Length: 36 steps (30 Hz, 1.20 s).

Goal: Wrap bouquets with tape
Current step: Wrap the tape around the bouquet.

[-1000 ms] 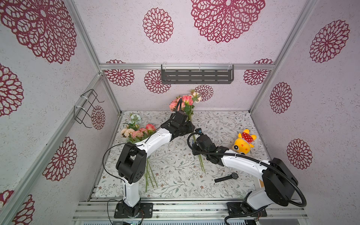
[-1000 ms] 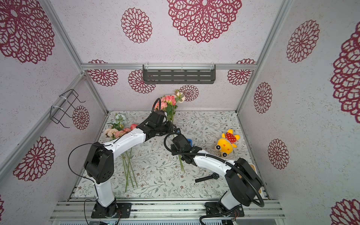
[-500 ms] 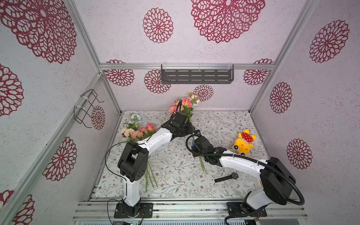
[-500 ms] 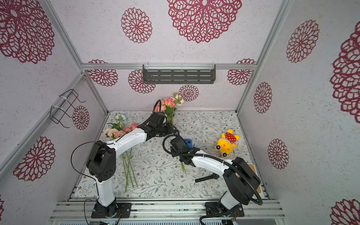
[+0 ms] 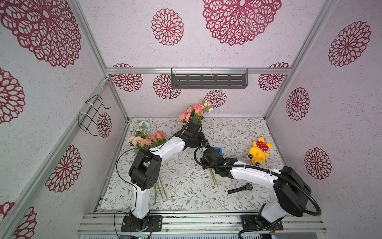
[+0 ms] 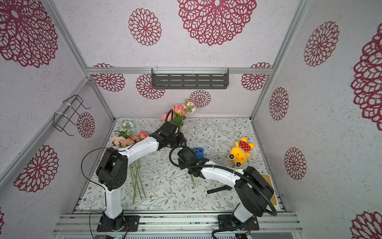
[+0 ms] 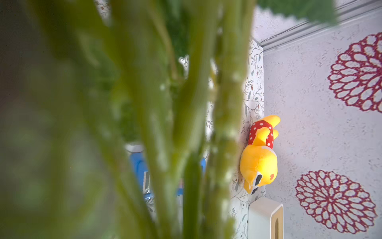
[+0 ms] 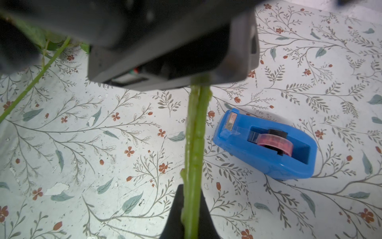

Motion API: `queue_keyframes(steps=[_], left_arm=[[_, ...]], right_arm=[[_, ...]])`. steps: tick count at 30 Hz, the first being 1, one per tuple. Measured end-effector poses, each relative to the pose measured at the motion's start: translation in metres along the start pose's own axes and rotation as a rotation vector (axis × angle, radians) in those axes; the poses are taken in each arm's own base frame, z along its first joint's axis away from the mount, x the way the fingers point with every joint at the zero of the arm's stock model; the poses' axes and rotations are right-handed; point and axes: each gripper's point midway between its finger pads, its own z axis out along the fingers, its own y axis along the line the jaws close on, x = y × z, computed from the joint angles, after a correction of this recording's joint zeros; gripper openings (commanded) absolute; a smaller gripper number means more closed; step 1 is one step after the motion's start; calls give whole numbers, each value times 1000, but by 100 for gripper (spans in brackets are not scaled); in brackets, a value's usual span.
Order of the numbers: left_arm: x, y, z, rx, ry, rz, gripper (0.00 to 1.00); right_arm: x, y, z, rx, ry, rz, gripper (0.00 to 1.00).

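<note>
Stems of one bouquet (image 5: 196,110) lean up over the middle of the table (image 5: 237,132). The right gripper (image 8: 191,209) is squeezed tight on them. The left gripper (image 5: 202,141) is at the stems higher up; I cannot tell if it grips. The tape (image 8: 266,144) sits just beside, with bare table around it. The other bouquet (image 5: 144,138) lies at the table's left edge.

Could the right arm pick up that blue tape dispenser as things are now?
Probably not yet. The blue tape dispenser sits close beside the right gripper with nothing between them, so reach looks fine, but that gripper is shut on the bouquet stems and would have to let go first.
</note>
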Motion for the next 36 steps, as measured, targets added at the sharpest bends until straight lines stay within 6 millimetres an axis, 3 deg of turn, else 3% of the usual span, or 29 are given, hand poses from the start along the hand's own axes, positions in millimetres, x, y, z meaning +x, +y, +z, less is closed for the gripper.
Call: queue_keyframes(steps=[3, 5, 8, 11, 14, 18, 21, 23, 26, 27, 29, 33, 36], left_arm=[[1, 1, 1, 10, -4, -5, 0], [5, 5, 0, 15, 2, -7, 0], [11, 9, -5, 37, 2, -11, 0], [12, 5, -12, 93, -17, -10, 0], [6, -9, -23, 175, -62, 3, 0], [-8, -35, -40, 290, -138, 32, 0], [-18, -53, -55, 373, -189, 47, 0], [-23, -62, -64, 419, -221, 51, 0], [-26, -65, -70, 458, -254, 47, 0], [-26, -63, -69, 459, -260, 41, 0], [-28, -57, -69, 466, -261, 19, 1], [-29, -58, -71, 485, -257, 4, 43], [-34, -56, -73, 483, -272, -1, 54]], right_arm=[[-3, 4, 0, -25, -7, 7, 55], [-8, 9, -2, -77, -27, 25, 74], [-12, 7, -13, -201, -62, 97, 81], [-22, -13, -26, -325, -115, 241, 83], [-37, -23, -34, -437, -159, 352, 81], [-45, 0, -40, -613, -147, 399, 77], [-43, 11, -36, -686, -125, 428, 68], [-40, 10, -32, -709, -120, 460, 55], [-39, 11, -32, -766, -131, 488, 14], [-41, 15, -35, -793, -138, 480, 4], [-43, 24, -42, -838, -142, 464, 0], [-41, 21, -38, -790, -133, 445, 0], [-35, 11, -27, -657, -103, 408, 0]])
